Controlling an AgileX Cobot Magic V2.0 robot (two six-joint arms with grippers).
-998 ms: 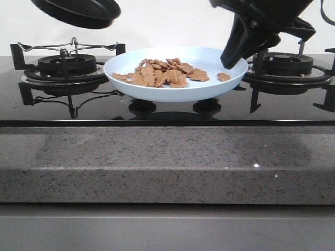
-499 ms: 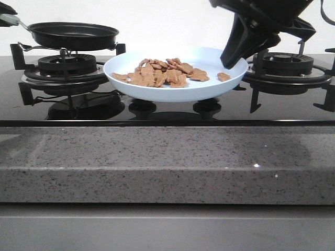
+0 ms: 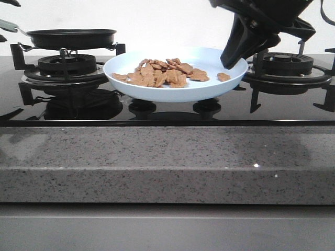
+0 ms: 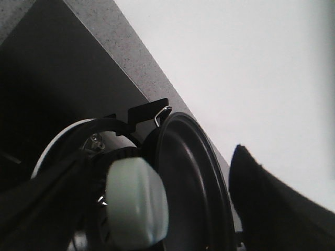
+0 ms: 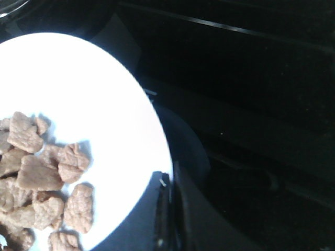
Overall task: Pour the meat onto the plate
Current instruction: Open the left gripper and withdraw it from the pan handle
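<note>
With the pan parked on the left burner, here's how it looks:

meat (image 3: 166, 73): all on the plate, a loose heap of orange-brown chips sitting left of centre, plus one stray piece near the right rim. The right wrist view (image 5: 47, 193) shows the pieces flat and overlapping.

plate (image 3: 209, 90): pale blue, level, held up off the glossy black stovetop (image 3: 293, 111) between the two burners. The knobs show under it.

right gripper (image 3: 232, 61): pinching the plate's right rim. In the right wrist view a finger (image 5: 162, 209) overlaps the rim edge, so it's clamped on the plate (image 5: 104, 104).

pan (image 3: 71, 37): black, upright, sitting on or just above the left burner (image 3: 67, 67) grate; can't tell if it's fully touching. Looks empty from this low angle, but the inside is mostly hidden. Its pale handle (image 3: 8, 24) pokes out to the left edge.

left gripper: barely in the front view. The left wrist view shows the handle end (image 4: 135, 204) right between its dark fingers (image 4: 272, 209), with the pan (image 4: 193, 172) beyond. It's opening, letting go of the handle.

right burner (image 3: 287, 65): just behind the right arm.

counter (image 3: 167, 162): speckled grey stone in front.
</note>
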